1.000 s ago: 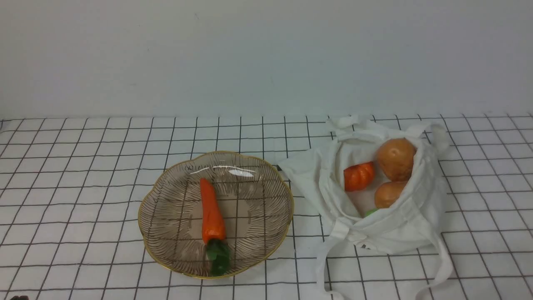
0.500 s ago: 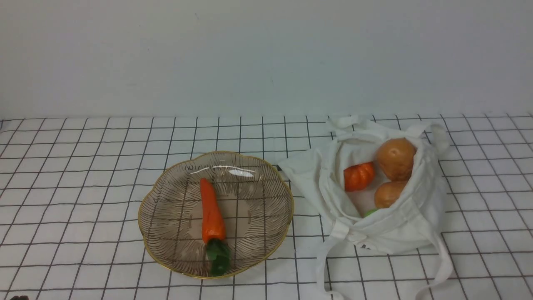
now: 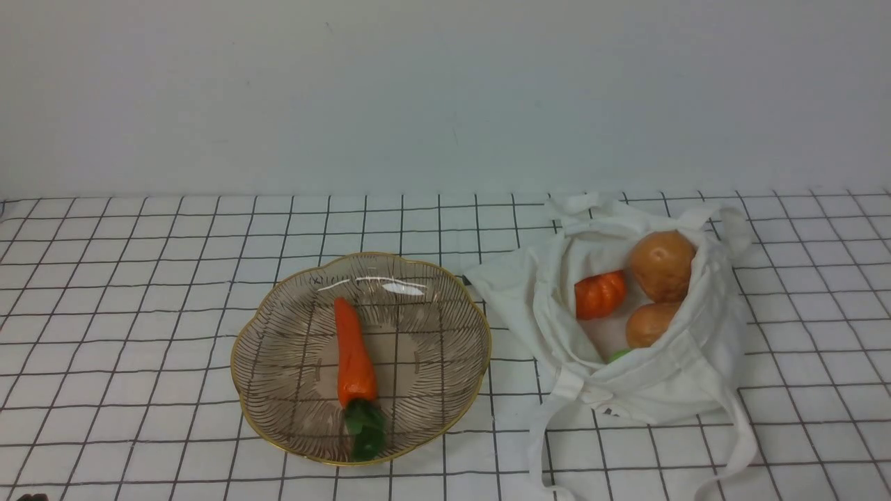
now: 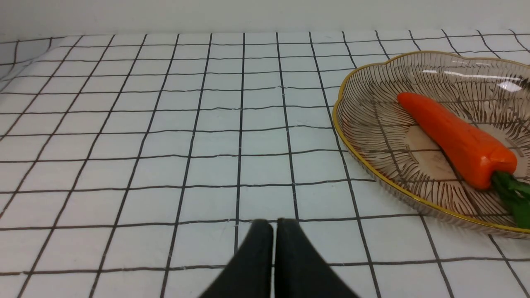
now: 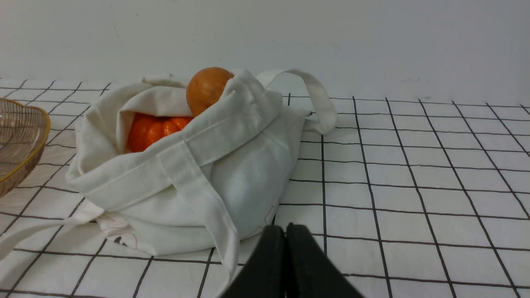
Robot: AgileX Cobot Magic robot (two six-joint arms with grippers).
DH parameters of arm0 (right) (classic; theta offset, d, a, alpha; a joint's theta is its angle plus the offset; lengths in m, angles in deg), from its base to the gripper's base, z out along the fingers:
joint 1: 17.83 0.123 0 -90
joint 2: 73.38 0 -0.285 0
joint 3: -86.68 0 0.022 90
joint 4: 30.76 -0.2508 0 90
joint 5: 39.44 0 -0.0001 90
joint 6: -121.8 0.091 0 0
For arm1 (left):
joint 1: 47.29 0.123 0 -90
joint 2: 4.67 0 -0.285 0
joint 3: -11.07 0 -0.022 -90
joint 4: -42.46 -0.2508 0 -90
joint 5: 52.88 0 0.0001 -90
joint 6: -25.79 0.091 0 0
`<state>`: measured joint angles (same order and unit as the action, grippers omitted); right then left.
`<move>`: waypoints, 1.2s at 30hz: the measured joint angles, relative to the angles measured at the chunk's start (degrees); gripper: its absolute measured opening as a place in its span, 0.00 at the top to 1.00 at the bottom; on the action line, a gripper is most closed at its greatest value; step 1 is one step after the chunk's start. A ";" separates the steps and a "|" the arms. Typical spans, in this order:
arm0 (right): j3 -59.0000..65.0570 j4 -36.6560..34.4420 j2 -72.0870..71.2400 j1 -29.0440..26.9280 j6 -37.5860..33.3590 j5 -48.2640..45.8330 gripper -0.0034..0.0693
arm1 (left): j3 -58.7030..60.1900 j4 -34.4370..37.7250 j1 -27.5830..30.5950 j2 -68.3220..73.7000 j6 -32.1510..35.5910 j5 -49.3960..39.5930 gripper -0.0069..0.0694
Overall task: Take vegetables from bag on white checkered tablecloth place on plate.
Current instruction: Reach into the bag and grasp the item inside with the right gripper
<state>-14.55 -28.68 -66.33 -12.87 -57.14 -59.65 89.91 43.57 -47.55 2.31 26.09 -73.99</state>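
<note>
Front view: the bag [image 3: 661, 390] lies slumped on the tablecloth [image 3: 139, 313], on the robot's right, with its mouth open and facing up. Inside sit the vegetables. The larger potato [image 3: 662, 265] is at the far side, with the smaller potato [image 3: 647, 323] touching it on the near side. The pumpkin [image 3: 600, 293] is just beside both, toward the plate. A green bit [image 3: 619, 354] is mostly hidden under the bag's near rim. The plate [image 3: 431, 348] stands just beside the bag, on its left, and holds only a carrot [image 3: 353, 362].

Handling, as judged: the pieces look glossy, hard and probably light. The potatoes are smooth and rounded, so an off-centre pinch is likely to slip. Hold should be taken across the short width, at the middle. The pumpkin's ribs offer better purchase. The bag is soft cloth and may fold or catch a finger, and its near rim partly covers the smaller potato. The plate is glass, so release should be low and gentle.

Right gripper [image 5: 285, 229]: fingers pressed together, holding nothing, raised above the cloth on the near side, well short of the bag's outer wall and strap [image 5: 207, 211]. The vegetables lie beyond and above that wall, apart from the fingers.

Left gripper [image 4: 273, 225]: likewise pressed together and empty, well short of the plate and off to its left.
</note>
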 joint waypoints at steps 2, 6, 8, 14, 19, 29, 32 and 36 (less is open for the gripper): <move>0.00 0.00 0.00 0.00 0.00 0.00 0.97 | 0.00 0.00 0.00 0.00 0.00 0.00 0.92; 0.00 0.00 0.00 0.00 0.00 0.00 0.97 | 0.00 0.00 0.00 0.00 0.00 0.00 0.92; 0.00 0.00 0.00 0.00 0.00 0.00 0.97 | 0.00 0.00 0.00 0.00 0.00 0.00 0.92; 0.00 0.00 0.00 0.00 0.00 0.00 0.97 | 0.00 0.00 0.00 0.00 0.00 0.00 0.92; 0.00 -0.93 0.00 0.00 0.57 0.15 0.97 | 0.00 0.00 0.00 0.00 0.00 0.00 0.92; 0.15 -39.66 0.00 0.00 22.15 10.77 0.97 | 0.00 0.00 0.00 0.00 0.00 0.00 0.92; 0.15 -46.19 0.00 0.00 22.77 11.21 0.97 | 0.00 0.00 0.00 0.00 0.00 0.00 0.92; -0.49 -51.59 0.00 0.15 21.21 9.79 0.97 | 0.00 0.00 0.00 0.00 0.00 0.00 0.92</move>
<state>-15.04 -80.27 -66.33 -12.73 -35.92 -49.86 89.91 43.57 -47.55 2.31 26.09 -73.99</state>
